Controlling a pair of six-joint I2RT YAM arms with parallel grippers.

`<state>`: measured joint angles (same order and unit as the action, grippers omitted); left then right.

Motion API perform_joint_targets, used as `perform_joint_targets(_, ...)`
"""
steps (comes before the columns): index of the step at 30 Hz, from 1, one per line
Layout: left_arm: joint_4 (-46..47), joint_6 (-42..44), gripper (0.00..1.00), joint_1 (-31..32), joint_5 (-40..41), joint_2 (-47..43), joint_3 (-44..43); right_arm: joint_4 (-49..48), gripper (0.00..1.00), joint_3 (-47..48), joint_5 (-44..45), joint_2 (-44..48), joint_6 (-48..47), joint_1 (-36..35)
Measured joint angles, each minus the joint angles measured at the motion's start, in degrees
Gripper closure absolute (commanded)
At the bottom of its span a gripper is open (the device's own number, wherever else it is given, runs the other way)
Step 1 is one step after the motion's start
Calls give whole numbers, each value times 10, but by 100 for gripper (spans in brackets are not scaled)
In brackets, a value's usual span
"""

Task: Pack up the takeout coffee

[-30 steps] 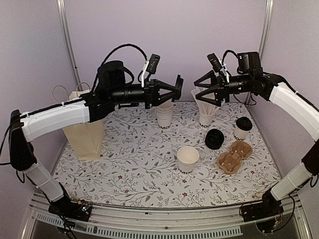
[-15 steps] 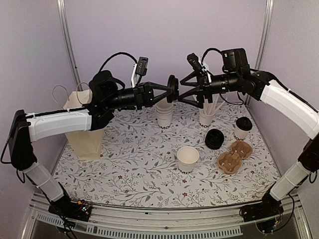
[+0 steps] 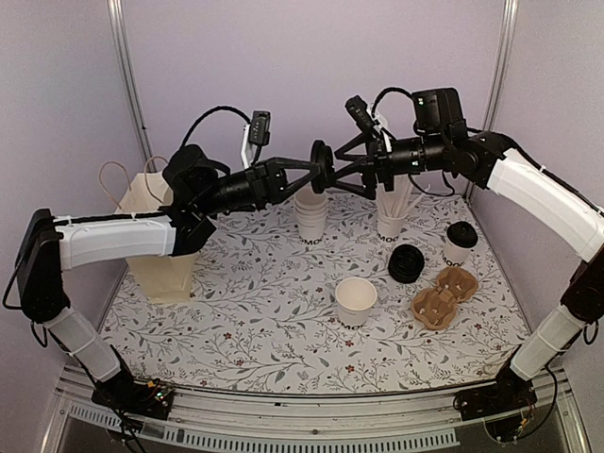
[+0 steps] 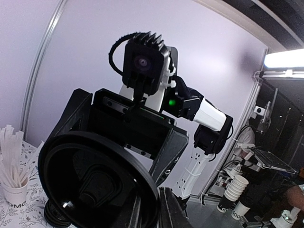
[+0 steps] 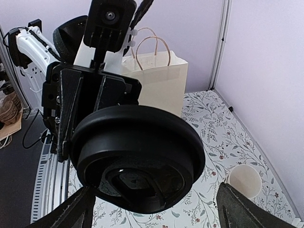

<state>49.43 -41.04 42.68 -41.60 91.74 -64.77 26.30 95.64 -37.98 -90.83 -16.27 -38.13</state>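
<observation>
On the flowered table (image 3: pixel 236 321), nearest the arms, an open cup (image 3: pixel 356 302) stands without a lid, its "MOO" lettering low on the side. To its right lies a brown cardboard carrier (image 3: pixel 444 295). A little farther, a stack of black lids (image 3: pixel 406 263) sits just left of a lidded cup (image 3: pixel 460 243), which stands upright near the right edge. The cream paper bag (image 3: pixel 156 250) stands at the far left. At the back of the table, a stack of cups (image 3: pixel 311 219) stands left of the cup of straws (image 3: pixel 392 220). High above that back row the two arms meet in the air. The left gripper (image 3: pixel 316 172) is clamped on the rim of a single black lid (image 3: pixel 322 167), which it holds on edge, facing the other arm. The right gripper (image 3: pixel 338 170) points at it from the right with its fingers (image 5: pixel 78 211) spread wide, one on each side of the lid. The lid lies between them and they are not closed on it. In the right wrist view the right-hand finger is clearly apart from the rim and the left-hand one is close beside it.
</observation>
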Motion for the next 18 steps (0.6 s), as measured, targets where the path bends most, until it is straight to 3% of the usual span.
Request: perform_joint_targets(18,63,-32,84,-2,18,6,8,-10,9,28,-23,-22,24,-9)
